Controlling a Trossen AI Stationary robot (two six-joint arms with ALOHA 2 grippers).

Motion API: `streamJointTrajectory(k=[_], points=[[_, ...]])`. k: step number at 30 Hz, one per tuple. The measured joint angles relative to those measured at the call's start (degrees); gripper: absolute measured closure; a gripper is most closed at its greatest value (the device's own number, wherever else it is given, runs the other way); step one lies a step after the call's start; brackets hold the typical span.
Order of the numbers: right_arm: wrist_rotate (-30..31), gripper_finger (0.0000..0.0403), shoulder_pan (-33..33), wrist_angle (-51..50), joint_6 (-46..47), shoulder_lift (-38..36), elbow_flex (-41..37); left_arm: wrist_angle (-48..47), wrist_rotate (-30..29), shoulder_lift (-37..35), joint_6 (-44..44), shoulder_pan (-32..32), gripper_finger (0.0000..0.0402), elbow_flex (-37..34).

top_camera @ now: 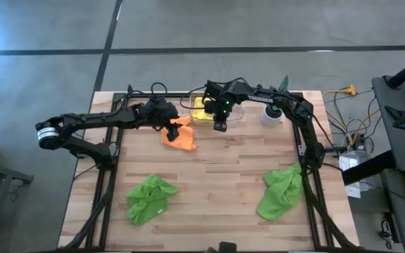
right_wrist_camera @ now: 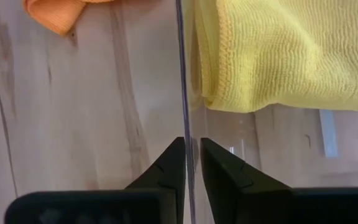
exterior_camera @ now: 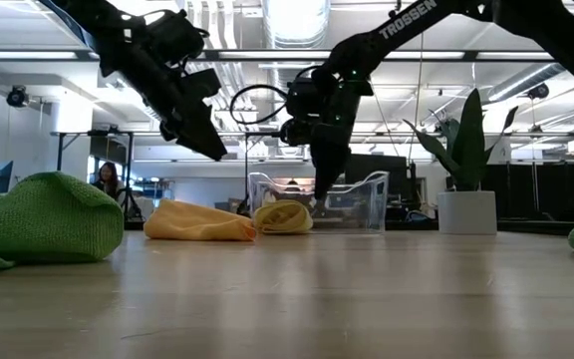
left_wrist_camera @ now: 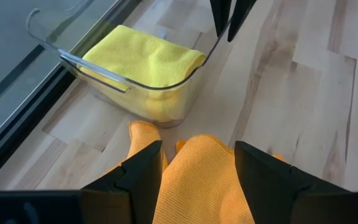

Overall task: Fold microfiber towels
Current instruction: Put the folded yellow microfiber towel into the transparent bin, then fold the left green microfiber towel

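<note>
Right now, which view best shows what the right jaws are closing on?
The right wrist view: the right gripper pinches the clear bin wall, with the yellow towel inside. The left wrist view shows its fingertips at the rim, the low view the arm reaching down to the bin, and the high view only its position.

Both arms are dark, almost black, and made of slim links with thicker round joints. The left arm has a pale silver ring at the joint on its outer end. On the right arm the word TROSSEN stands in white letters along one link. A small green light shows near the right arm's wrist. Thin black cables loop over the wrists of both arms. The fingers are flat, angular and matte black.
</note>
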Motion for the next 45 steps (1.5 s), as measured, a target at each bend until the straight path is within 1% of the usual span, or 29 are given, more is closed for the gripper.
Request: streamJointTrajectory(k=[5, 9, 15, 21, 22, 24, 26, 28, 30, 33, 36, 37, 38, 40, 42, 45], points=[[0.0, 0.0358, -0.1, -0.3, 0.0, 0.0, 0.6, 0.0, 0.0, 0.0, 0.0, 0.0, 0.0217, 0.0], [1.5, 0.0353, -0.1, -0.4, -0.2, 0.0, 1.9, 0.0, 0.0, 0.0, 0.0, 0.0, 0.0217, 0.0], [2.4, 0.0321, -0.1, -2.5, -0.9, 0.0, 5.2, 0.0, 0.0, 0.0, 0.5, 0.0, 0.0217, 0.0], [2.7, 0.0288, -0.1, -11.6, 0.6, -0.1, 10.4, -1.2, 0.1, -1.3, 1.1, 0.0, 0.0217, 0.0], [2.4, 0.0284, -0.1, -13.9, 1.4, -0.4, 11.3, -2.0, 0.2, -2.0, 2.0, 0.0, 0.0217, 0.0], [-1.0, 0.0279, -0.1, -17.6, 3.8, -1.3, 12.1, -4.7, 0.4, -4.1, 4.0, 0.0, 0.0217, 0.0], [-7.7, 0.0275, -0.1, -20.9, 6.0, -2.8, 11.4, -8.3, 2.5, -6.6, 4.9, 0.0, 0.0217, 0.0], [-13.3, 0.0273, 0.2, -23.2, 8.5, -4.9, 9.0, -12.8, 6.6, -9.2, 4.9, -0.1, 0.0217, 0.0], [-16.2, 0.0273, 1.3, -23.1, 11.9, -7.6, 5.6, -17.4, 12.5, -11.9, 4.9, -0.1, 0.0217, 0.0], [-16.9, 0.0273, 5.0, -19.4, 15.6, -13.8, -0.8, -23.3, 25.3, -15.1, 4.0, -1.1, 0.0217, -0.5], [-16.9, 0.0273, 10.2, -11.5, 21.5, -20.6, -8.0, -28.6, 38.6, -18.0, 1.4, -3.1, 0.0217, -2.7], [-16.3, 0.0273, 12.1, -8.3, 23.9, -22.9, -10.5, -29.8, 41.7, -19.1, 1.0, -4.3, 0.0217, -3.7], [-15.0, 0.0273, 14.1, -5.3, 26.2, -25.2, -12.9, -31.6, 43.5, -20.2, 1.0, -5.8, 0.0217, -4.5], [-11.3, 0.0275, 18.1, 0.4, 30.6, -30.1, -17.3, -34.1, 42.7, -22.1, 1.0, -9.5, 0.0217, -5.8], [-6.0, 0.0278, 22.0, 5.0, 34.0, -34.9, -21.5, -33.6, 38.9, -23.8, -0.3, -13.7, 0.0217, -7.2], [4.2, 0.0283, 27.7, 10.0, 38.6, -41.2, -27.5, -30.7, 32.9, -24.8, -4.8, -20.1, 0.0217, -8.6]])
